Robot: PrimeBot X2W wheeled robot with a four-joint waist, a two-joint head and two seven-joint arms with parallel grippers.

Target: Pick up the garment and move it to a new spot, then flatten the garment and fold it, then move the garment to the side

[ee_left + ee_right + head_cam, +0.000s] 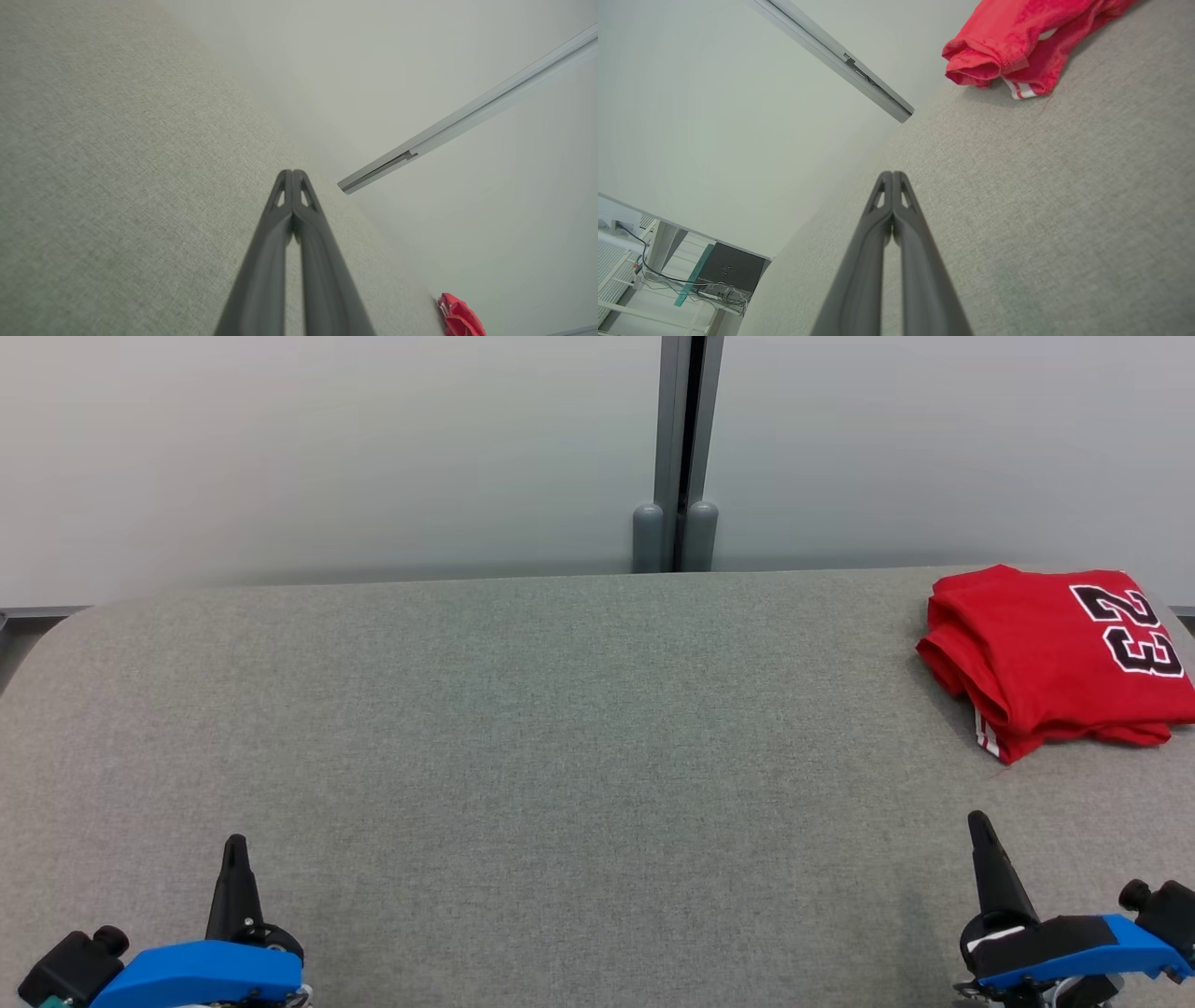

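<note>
A red garment (1046, 658) printed with the number 23 lies folded at the far right of the grey table (523, 728), its right part cut off by the picture's edge. It also appears at the top of the right wrist view as the garment (1017, 42) and small and far off as the garment (460, 317) in the left wrist view. My left gripper (235, 845) hovers shut at the lower left, empty. My right gripper (978, 823) hovers shut at the lower right, empty, a short way in front of the garment. In each wrist view the fingertips meet: left gripper (293, 173), right gripper (892, 175).
A pale wall (327, 448) with a grey vertical post (679, 457) stands behind the table's far edge. The right wrist view catches a dark box (731, 273) and cables on the floor beyond the table's edge.
</note>
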